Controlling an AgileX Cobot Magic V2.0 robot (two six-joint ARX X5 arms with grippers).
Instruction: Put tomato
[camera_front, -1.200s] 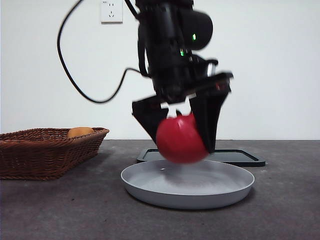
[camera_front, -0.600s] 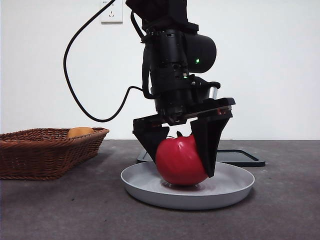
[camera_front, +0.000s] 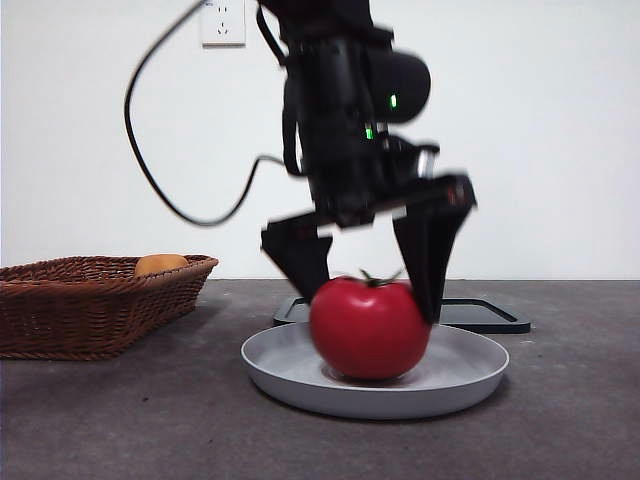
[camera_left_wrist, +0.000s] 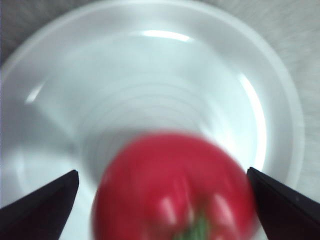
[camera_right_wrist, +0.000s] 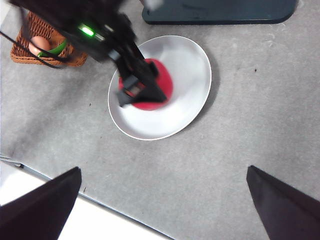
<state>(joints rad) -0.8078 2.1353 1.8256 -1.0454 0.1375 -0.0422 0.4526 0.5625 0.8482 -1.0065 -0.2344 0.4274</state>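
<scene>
The glossy red tomato (camera_front: 368, 330) with its green stem up rests in the white plate (camera_front: 470, 365) at the table's middle. My left gripper (camera_front: 368, 298) hangs just over it, open, one black jaw on each side of the tomato's top and apart from it. The left wrist view has the tomato (camera_left_wrist: 175, 190) blurred between the spread jaws of the left gripper (camera_left_wrist: 165, 205), with the plate (camera_left_wrist: 150, 75) below. My right gripper (camera_right_wrist: 160, 210) stands open high above the table and looks down on the plate (camera_right_wrist: 190, 65), the tomato (camera_right_wrist: 162, 82) and the left arm.
A wicker basket (camera_front: 90, 300) with an orange fruit (camera_front: 160, 264) stands at the left. A flat black tray (camera_front: 490, 315) lies behind the plate. The table's near edge (camera_right_wrist: 60, 192) shows in the right wrist view.
The left gripper lowered the tomato onto the plate, then opened and let it go. The tomato now sits upright on its own, and the jaws have lifted slightly.
</scene>
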